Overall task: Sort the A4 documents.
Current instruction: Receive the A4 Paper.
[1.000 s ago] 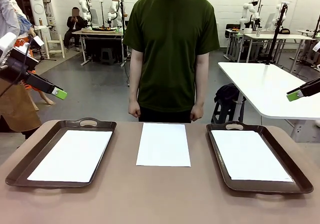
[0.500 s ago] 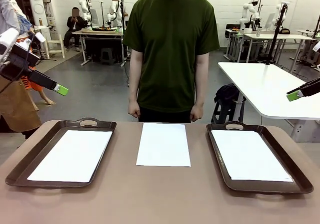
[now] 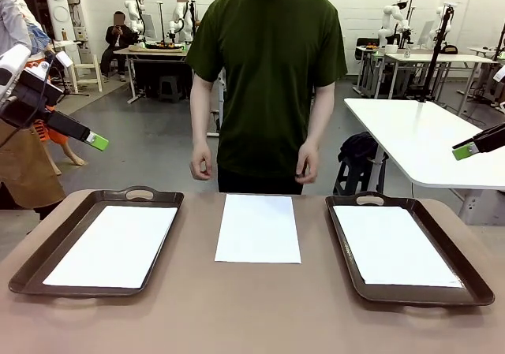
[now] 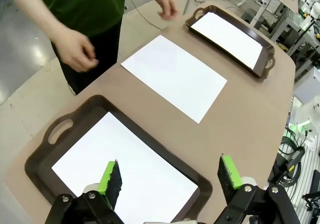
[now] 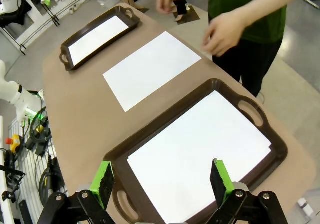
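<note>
Lying flat on table [image 3: 197, 314]: one A4 document [image 3: 258, 228], between two trays, beyond both fingers pairs; left fingers [image 4: 111, 176] wide, right fingers [image 5: 104, 179] wide, empty.

the a4 documents [image 3: 258, 228] are thin matt white paper, smooth and flat. the trays [image 3: 35, 263] look like dark brown plastic with a slight sheen on the rims. the table [image 3: 252, 314] has a smooth, matt tan top. the person's shirt [image 3: 272, 70] is soft green cloth.
</note>
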Action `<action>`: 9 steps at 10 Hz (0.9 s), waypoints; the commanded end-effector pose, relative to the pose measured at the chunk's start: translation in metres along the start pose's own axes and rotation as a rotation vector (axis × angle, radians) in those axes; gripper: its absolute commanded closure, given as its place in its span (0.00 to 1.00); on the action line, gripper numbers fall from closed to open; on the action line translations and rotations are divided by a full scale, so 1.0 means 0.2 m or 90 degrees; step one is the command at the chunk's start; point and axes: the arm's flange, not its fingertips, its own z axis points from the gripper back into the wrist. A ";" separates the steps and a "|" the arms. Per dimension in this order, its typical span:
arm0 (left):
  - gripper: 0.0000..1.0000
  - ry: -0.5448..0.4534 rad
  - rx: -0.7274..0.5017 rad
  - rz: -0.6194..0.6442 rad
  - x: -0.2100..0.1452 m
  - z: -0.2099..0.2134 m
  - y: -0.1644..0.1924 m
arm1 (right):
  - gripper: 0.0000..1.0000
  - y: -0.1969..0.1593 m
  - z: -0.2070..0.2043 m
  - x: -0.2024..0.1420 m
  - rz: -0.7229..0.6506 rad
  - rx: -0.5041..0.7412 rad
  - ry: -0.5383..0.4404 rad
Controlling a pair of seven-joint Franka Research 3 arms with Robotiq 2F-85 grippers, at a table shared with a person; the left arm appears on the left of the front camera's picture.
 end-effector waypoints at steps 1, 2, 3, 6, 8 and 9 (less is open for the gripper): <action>0.00 0.001 0.003 -0.016 0.00 0.00 -0.01 | 0.00 0.00 0.00 0.00 0.003 0.001 0.000; 0.00 0.001 0.003 -0.016 0.00 0.00 -0.01 | 0.00 0.00 0.00 0.00 0.003 0.001 0.000; 0.00 0.001 0.003 -0.016 0.00 0.00 -0.01 | 0.00 0.00 0.00 0.00 0.003 0.001 0.000; 0.00 0.001 0.003 -0.016 0.00 0.00 -0.01 | 0.00 0.00 0.00 0.00 0.003 0.001 0.000; 0.00 0.001 0.003 -0.016 0.00 0.00 -0.01 | 0.00 0.00 0.00 0.00 0.003 0.001 0.000; 0.00 0.001 0.003 -0.016 0.00 0.00 -0.01 | 0.00 0.00 0.00 0.00 0.003 0.001 0.000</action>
